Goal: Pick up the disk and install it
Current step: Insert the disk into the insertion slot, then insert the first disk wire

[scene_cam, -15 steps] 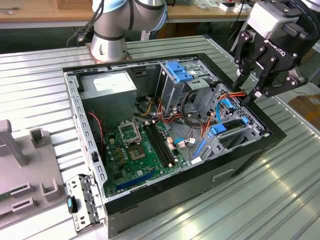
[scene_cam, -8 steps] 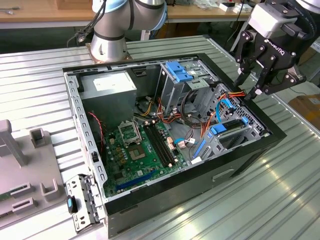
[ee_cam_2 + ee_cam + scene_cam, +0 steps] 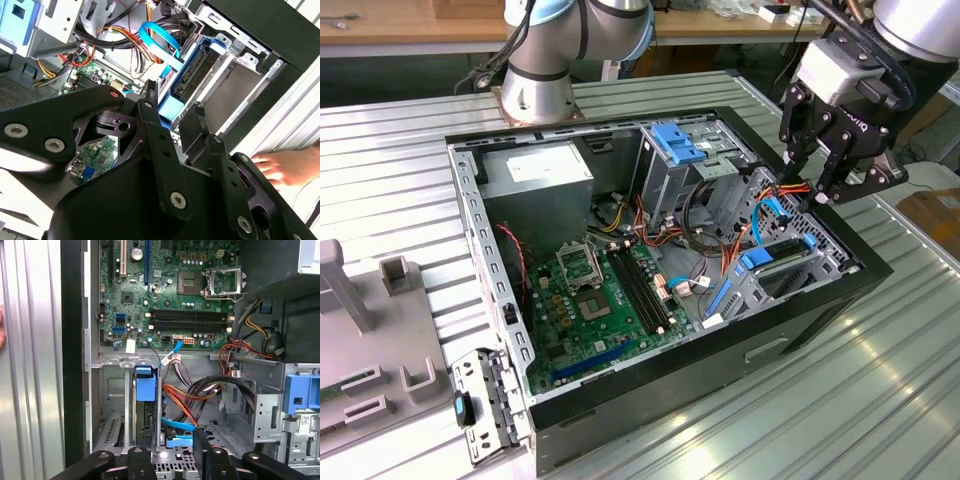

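Just above the disk point(image 3: 775, 259), seated in its bay point(image 3: 825, 262), the hand point(image 3: 807, 184) hovers spread, empty.

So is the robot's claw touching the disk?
Apart. In the exterior view the open gripper hangs above the computer case, with a clear gap down to the disk standing on its edge inside.

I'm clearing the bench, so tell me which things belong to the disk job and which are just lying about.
Job: disk, open pincer above it, drive bay.
Lying about: power supply, motherboard, grey fixture at the exterior view's left.
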Controlling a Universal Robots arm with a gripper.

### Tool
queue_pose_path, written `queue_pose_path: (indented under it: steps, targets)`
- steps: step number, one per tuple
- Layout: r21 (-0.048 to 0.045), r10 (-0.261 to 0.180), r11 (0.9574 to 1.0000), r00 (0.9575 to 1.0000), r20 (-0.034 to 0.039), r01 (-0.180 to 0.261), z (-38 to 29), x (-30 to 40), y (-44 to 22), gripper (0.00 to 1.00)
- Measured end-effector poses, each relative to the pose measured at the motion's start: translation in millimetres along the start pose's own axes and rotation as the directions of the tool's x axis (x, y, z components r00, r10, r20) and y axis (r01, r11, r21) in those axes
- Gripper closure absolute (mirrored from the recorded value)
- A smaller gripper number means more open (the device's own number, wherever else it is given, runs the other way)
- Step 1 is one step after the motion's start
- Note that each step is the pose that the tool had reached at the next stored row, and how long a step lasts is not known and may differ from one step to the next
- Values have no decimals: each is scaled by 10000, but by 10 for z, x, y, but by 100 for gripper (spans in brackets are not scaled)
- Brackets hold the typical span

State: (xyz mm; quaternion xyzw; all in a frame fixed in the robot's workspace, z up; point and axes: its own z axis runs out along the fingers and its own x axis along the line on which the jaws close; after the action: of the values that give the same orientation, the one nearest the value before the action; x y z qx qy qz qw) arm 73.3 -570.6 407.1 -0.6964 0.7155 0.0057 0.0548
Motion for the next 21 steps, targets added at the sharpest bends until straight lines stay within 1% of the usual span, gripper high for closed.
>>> queue_pose_path:
  steps: [1, 2, 16, 21]
  targets:
    - [0, 0, 10000, 10000, 2, 0, 47, -5, 3, 55]
    - [0, 0, 10000, 10000, 1, 0, 65, -6, 5, 55]
    - [0, -8, 10000, 10000, 5, 8, 74, -9, 5, 55]
    - [-23, -266, 9996, 9996, 19, 266, 82, -80, -59, 55]
